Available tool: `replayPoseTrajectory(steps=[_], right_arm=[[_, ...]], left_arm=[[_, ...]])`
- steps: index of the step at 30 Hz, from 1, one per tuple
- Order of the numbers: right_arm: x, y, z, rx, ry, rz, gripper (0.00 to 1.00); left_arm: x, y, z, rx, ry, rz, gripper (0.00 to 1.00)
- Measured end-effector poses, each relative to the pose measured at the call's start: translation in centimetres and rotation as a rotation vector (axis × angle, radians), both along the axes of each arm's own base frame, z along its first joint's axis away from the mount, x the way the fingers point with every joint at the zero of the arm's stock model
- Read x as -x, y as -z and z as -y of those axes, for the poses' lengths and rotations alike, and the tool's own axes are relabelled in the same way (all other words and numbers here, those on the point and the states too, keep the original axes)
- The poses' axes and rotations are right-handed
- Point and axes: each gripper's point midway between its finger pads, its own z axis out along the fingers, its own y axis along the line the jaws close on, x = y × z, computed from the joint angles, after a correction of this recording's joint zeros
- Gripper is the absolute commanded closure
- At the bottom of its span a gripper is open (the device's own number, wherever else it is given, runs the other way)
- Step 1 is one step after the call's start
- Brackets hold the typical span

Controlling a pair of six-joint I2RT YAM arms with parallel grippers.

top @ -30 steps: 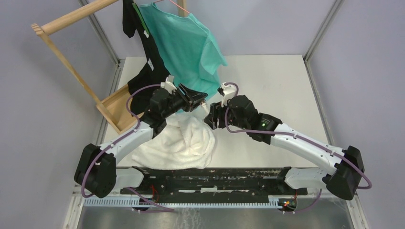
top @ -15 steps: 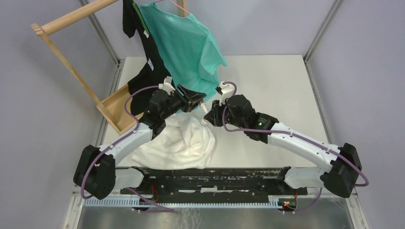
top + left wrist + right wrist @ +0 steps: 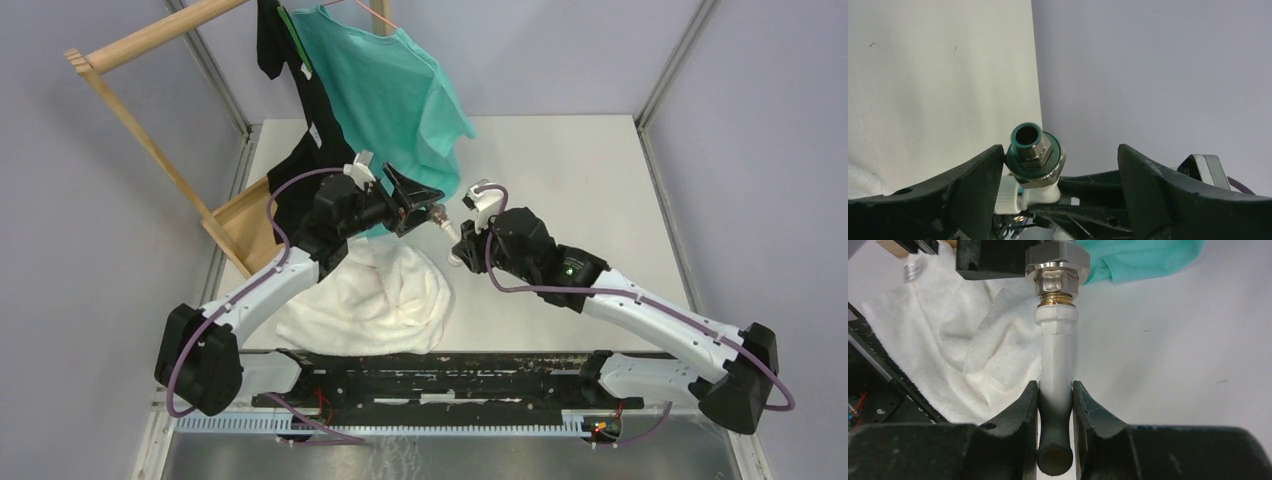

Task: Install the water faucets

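Observation:
The water faucet is a white plastic spout [image 3: 1057,355] with a silver threaded fitting [image 3: 1058,260] on its far end. It hangs in the air above the table. My right gripper [image 3: 1055,390] is shut on the spout's lower stem; in the top view this gripper [image 3: 460,248] sits right of centre. My left gripper [image 3: 1060,150] stands open around the fitting [image 3: 1034,152]. Its left finger [image 3: 978,180] is close against the fitting's rim, and the right finger stands well apart. From above, the left gripper [image 3: 430,203] meets the faucet [image 3: 446,224] at mid-table.
A crumpled white towel [image 3: 370,295] lies under and left of the grippers, with a small silver threaded piece [image 3: 913,271] on it. A teal shirt [image 3: 390,90] and a black garment [image 3: 300,190] hang from a wooden rack [image 3: 150,140] at the back left.
My right gripper closed on the spout. My left gripper then opened off the fitting. Both grippers and the faucet shifted slightly right.

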Motion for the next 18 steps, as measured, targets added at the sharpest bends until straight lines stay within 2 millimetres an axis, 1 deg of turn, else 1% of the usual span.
replayPoseTrajectory(steps=[3, 7, 13, 18], right_arm=[[0.2, -0.3, 1.4, 0.037, 0.001, 0.036, 1.00], [0.6, 0.0, 2.9, 0.086, -0.006, 0.056, 0.99], [0.8, 0.7, 3.9, 0.142, -0.019, 0.063, 0.99], [0.9, 0.8, 4.2, 0.154, -0.024, 0.068, 1.00]], left_arm=[[0.4, -0.7, 0.3, -0.028, 0.040, 0.018, 0.03], [0.8, -1.4, 0.4, -0.062, 0.079, 0.051, 0.02], [1.9, -0.4, 0.6, -0.098, 0.147, 0.039, 0.01], [2.3, 0.5, 1.0, -0.104, 0.189, 0.012, 0.01]])
